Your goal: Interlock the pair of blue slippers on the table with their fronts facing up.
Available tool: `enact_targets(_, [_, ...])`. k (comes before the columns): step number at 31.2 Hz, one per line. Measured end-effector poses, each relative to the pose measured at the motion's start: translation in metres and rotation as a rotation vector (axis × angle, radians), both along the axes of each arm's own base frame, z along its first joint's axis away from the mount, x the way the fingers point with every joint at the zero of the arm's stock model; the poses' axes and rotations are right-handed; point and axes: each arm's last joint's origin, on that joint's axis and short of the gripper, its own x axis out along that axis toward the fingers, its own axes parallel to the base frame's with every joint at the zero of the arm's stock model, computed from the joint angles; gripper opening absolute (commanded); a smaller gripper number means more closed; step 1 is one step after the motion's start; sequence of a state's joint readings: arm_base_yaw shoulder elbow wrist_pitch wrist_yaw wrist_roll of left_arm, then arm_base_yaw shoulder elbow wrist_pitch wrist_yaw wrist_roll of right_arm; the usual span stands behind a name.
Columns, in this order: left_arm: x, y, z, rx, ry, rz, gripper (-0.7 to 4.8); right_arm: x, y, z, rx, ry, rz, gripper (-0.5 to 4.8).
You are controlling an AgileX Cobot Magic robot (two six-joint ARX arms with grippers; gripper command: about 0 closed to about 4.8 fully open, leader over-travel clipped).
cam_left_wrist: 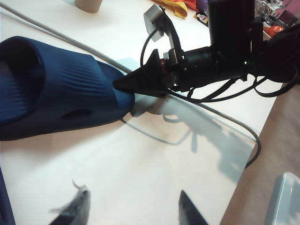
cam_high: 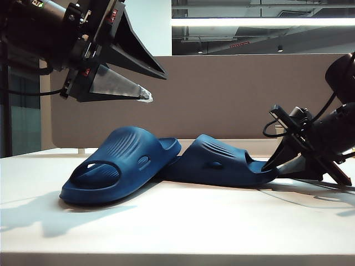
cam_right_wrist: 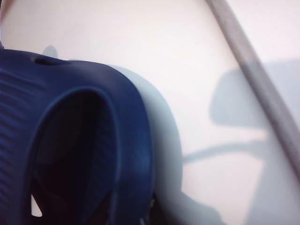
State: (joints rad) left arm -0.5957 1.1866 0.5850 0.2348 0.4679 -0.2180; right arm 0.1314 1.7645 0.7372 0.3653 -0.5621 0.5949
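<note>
The right gripper (cam_high: 285,163) has its fingers at the heel of the right-hand navy foam slipper (cam_high: 222,162) — grip unclear — while the left gripper (cam_high: 145,83) hangs spread above the left-hand slipper (cam_high: 119,163) on the off-white bench (cam_high: 194,227).

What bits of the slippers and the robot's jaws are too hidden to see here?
- Right gripper: in the exterior view its jaws sit behind the right slipper; whether they pinch it is unclear.
- Right wrist view: the slipper fills about the left half of the frame; no jaws show.
- Left slipper: cut off at the left wrist view's edge.
- Left gripper: open, above the table.
</note>
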Motion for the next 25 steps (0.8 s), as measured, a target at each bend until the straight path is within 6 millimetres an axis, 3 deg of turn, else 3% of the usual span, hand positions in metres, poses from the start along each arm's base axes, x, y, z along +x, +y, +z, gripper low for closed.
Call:
enact_targets(3, [0.0, 0.0, -0.002, 0.01, 0.014, 0.001, 2.41, 0.0, 0.0, 0.0, -0.003, -0.003, 0.002, 0.12])
enact_targets(17, [-0.001, 0.002, -0.005, 0.037, 0.05, 0.018, 2.42, -0.004, -0.005, 0.003, -0.027, 0.009, 0.006, 0.12])
enact_targets(25, [0.005, 0.024, -0.022, 0.082, 0.358, 0.457, 2.42, -0.006, -0.006, 0.007, -0.043, 0.002, 0.017, 0.12])
